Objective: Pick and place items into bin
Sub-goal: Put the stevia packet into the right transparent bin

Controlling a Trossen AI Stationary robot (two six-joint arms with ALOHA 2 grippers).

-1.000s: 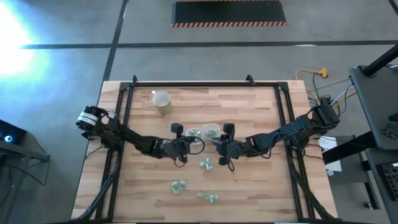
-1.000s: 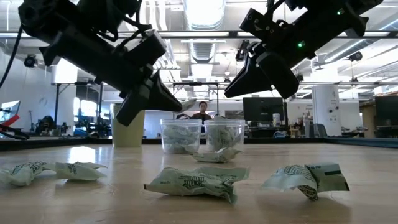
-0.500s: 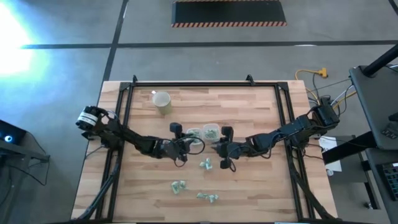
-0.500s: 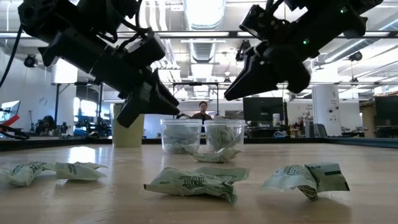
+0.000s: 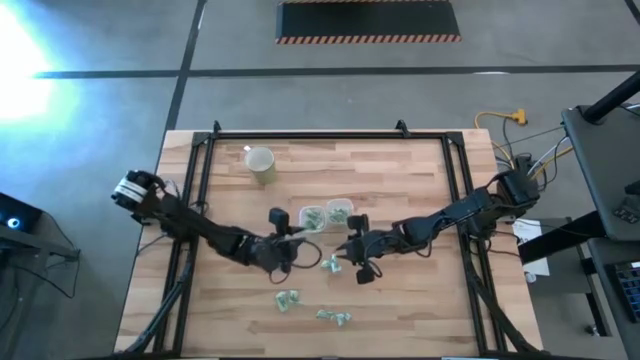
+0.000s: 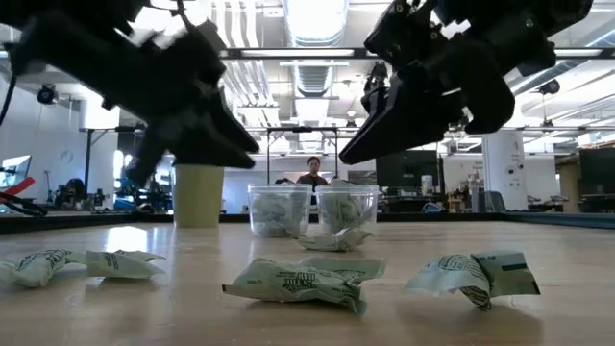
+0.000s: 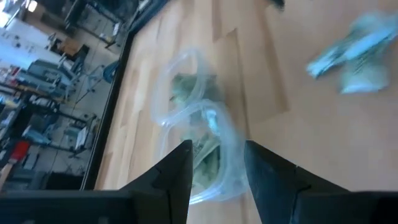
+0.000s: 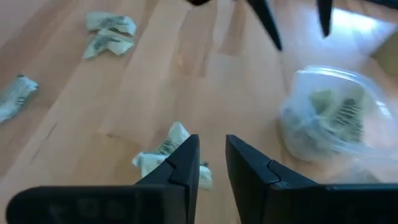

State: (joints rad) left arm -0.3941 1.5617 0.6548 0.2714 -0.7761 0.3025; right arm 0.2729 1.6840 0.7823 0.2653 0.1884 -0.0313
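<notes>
Wooden table [image 5: 400, 180], clear bins [image 5: 325, 214] mid-board. Right gripper [image 8: 211, 163] hovering over wrapped item [image 8: 163, 155] just beside bins, fingers parted narrowly, nothing pinched, item just off left finger. Left gripper [image 7: 216, 163] empty, spread, above bins. Right arm nearer.

My two arms are dark, slim and jointed; the left arm [image 5: 190, 222] carries a white band near its base. My fingers [image 7: 175, 180] are black, tapering wedges.
</notes>
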